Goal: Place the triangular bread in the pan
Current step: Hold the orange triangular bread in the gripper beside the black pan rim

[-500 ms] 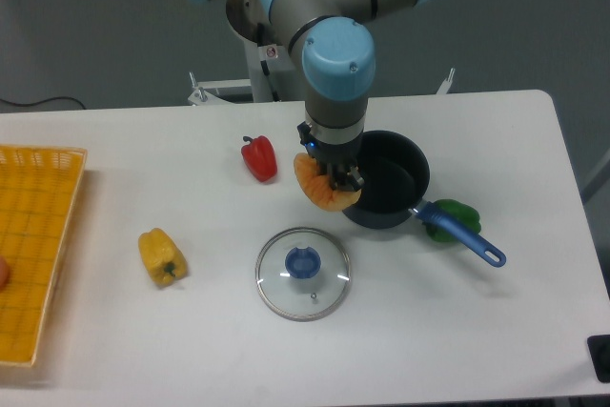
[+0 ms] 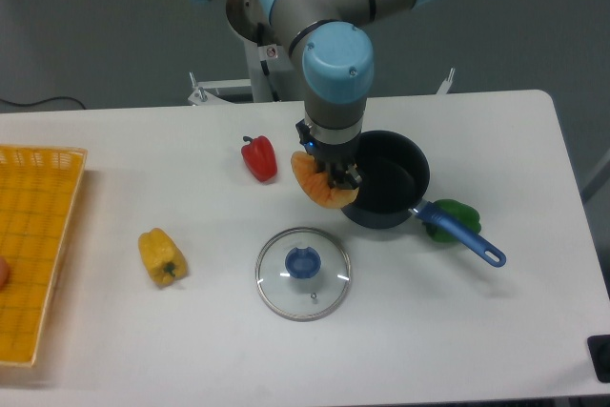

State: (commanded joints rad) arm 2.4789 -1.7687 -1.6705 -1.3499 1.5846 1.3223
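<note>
- Nearest the camera, a round glass lid (image 2: 302, 273) with a blue knob is lying flat on the white counter (image 2: 496, 331), well apart from the hand.
- To its left, a yellow bell pepper (image 2: 161, 256) is sitting on the counter, and at the far left edge a yellow mesh basket (image 2: 33, 245) is taking up the side of the view.
- Right of the lid, the pan's bright blue handle (image 2: 465, 234) is pointing toward the lower right, with a green vegetable (image 2: 456, 210) lying just behind it (partly hidden by the handle).
- The pan (image 2: 389, 183) is standing upright on the counter, dark and round, its inside looking bare.
- The hand (image 2: 334, 181) is hanging straight down at the pan's left rim, its fingers closed on the triangular bread (image 2: 317, 186); the fingertips themselves are hard to make out against the bread.
- The bread is being held at the left outer edge of the pan, its rounded ridged side bulging down and left from the fingers, overlapping the rim rather than sitting inside.
- A red bell pepper (image 2: 258, 157) is resting on the counter left of the hand, near but apart.
- Farthest back, the grey-and-blue arm (image 2: 335, 64) is rising from its mount behind the counter.
</note>
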